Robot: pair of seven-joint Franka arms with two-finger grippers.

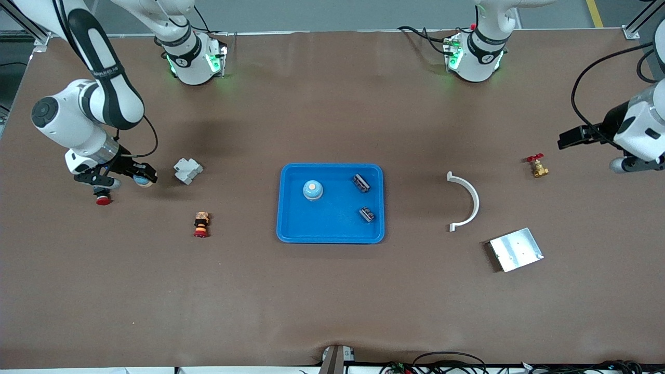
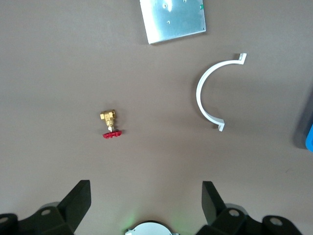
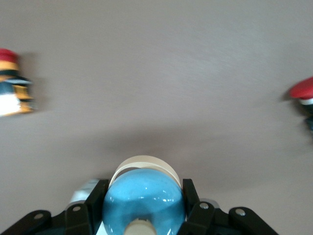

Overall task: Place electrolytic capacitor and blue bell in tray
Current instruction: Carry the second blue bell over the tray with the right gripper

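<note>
Bench [image 1: 332, 301] carries a bright-blue tray [image 1: 291, 228] at its middle. Inside the tray sit one blue bell [image 1: 313, 190] with a pale top and two small dark ribbed components [image 1: 361, 183] [image 1: 367, 214], one nearer the front camera than the other; whether either is the electrolytic capacitor cannot be told.

Right gripper [image 1: 141, 179] is at the right arm's end of the bench, low over the surface. Its jaws are closed on a second blue bell [image 3: 143, 200], a glossy blue dome with a cream base, seen clamped between the two black fingers [image 3: 93, 198] in the right wrist view. Just beside the gripper lies a red-capped push button [image 1: 103, 199]. A grey plastic block [image 1: 187, 170] lies between this gripper and the tray. A stacked orange, black and red button part [image 1: 201, 224] lies nearer the front camera than the grey block.

Left gripper [image 2: 145, 200] waits above the left arm's end of the bench, jaws spread wide and holding nothing. Below it on the bench is a brass valve with a red handle [image 1: 537, 166]. A white half-ring clamp [image 1: 467, 201] lies between the valve and the tray. A silver metal plate [image 1: 516, 249] lies nearer the front camera than the clamp.
</note>
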